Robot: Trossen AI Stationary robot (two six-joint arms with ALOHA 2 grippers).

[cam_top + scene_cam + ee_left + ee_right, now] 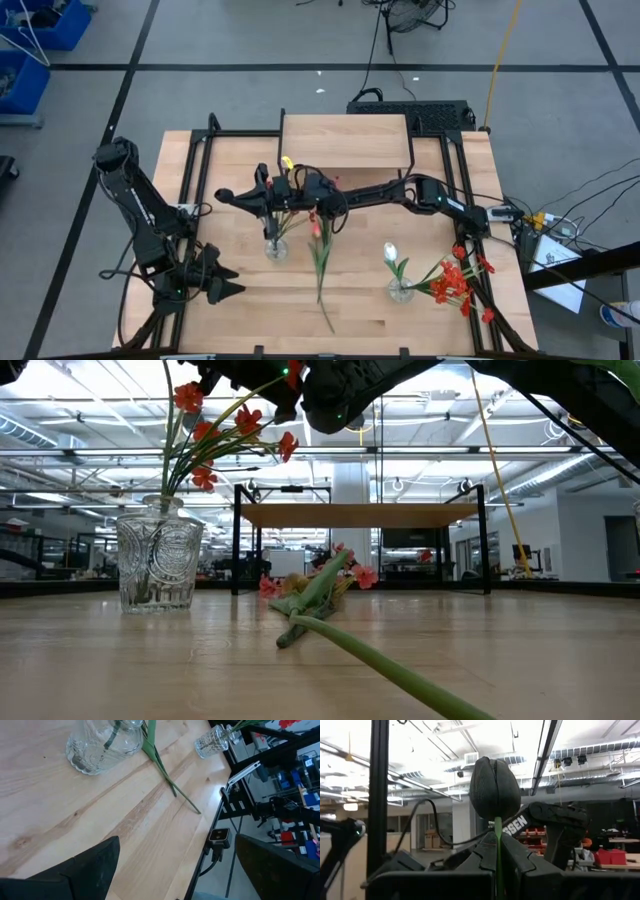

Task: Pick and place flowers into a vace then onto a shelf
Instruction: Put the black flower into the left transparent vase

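**Item: flower-arranging desk, seen from above, twelve o'clock at the shelf edge**

- **Right hand** (pixel 268 195): reaches across from three o'clock to just past centre, closed on an upright stem (pixel 497 840) with a bud (pixel 495 787) at its top. It hangs above the centre vase (pixel 275 248). Whether the stem's foot is inside the mouth cannot be told.
- **Left hand** (pixel 215 280): parked at eight o'clock, fingers wide apart, holding nothing.
- **Flowers:** a few stems stand in the centre vase. The second vase (pixel 400 290), at five o'clock, holds red blossoms (pixel 455 280) and a white bud (pixel 390 252). Several loose flowers lie flat on the desk (pixel 250 320) between the two vases.
- **Shelf** (pixel 345 140): at twelve o'clock, nothing on it.

**Hazards, as judged:**
1. The foot of the stem could catch the glass rim or the stems already there. A push downward would then bend it or tip the vase.
2. If the hand lets go too high, the top-heavy bud may lever the stem out over the rim.
3. On withdrawal towards three o'clock, the long forearm could brush the upright stems or drag the vase.
4. The loose flowers lie flat and thin on the wood. A pinch there could slip off or scrape the desk.
5. The smooth glass vases may slide in a grip on the later lift to the shelf.
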